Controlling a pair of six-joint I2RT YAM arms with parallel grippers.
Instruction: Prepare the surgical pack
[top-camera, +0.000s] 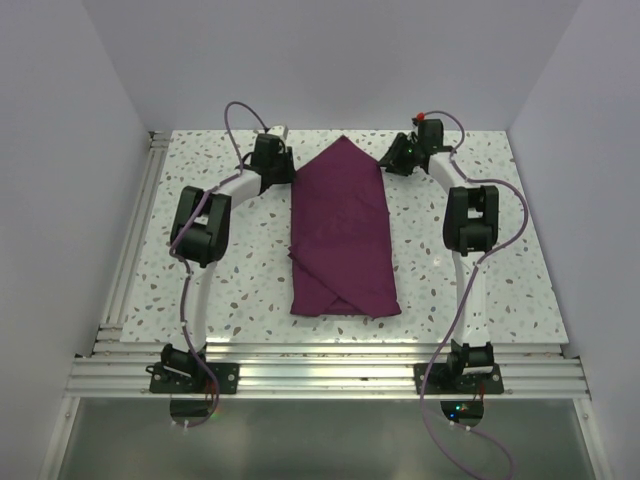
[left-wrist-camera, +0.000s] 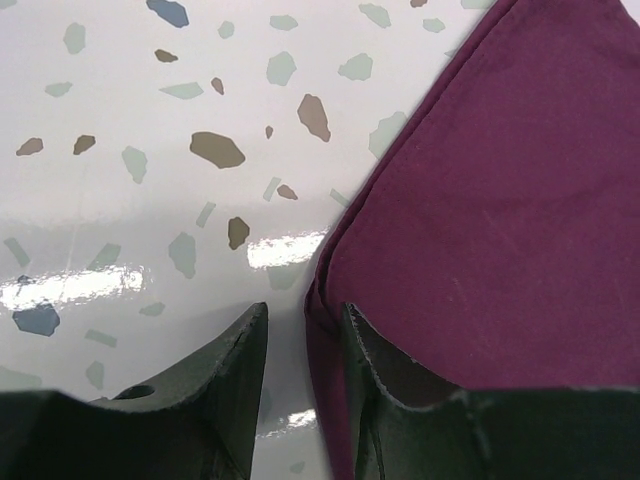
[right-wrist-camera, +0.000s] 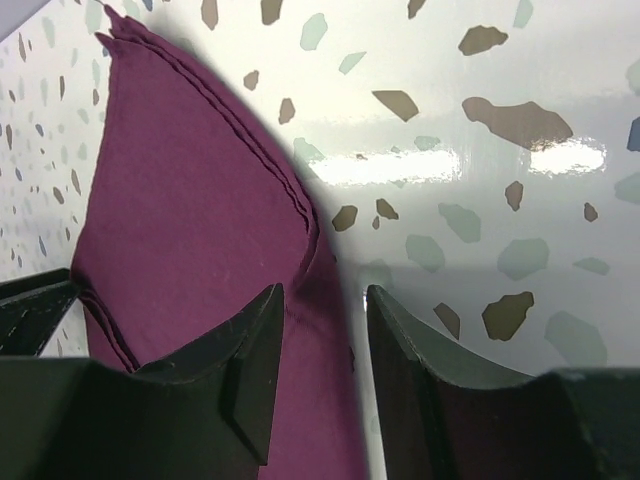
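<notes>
Overhead, the surgical pack (top-camera: 342, 235) lies as a long folded plum drape mid-table (top-camera: 480, 290), its point toward the top of the frame. The left gripper (top-camera: 285, 172) and right gripper (top-camera: 388, 162) flank that point, their gaps unreadable there. Left wrist view: fingers (left-wrist-camera: 225, 380) parted, released, with the drape's folded edge running up between them and cloth filling the right. Right wrist view: fingers (right-wrist-camera: 245, 370) likewise apart, gripping nothing; the layered hem curves from upper left into the gap.
</notes>
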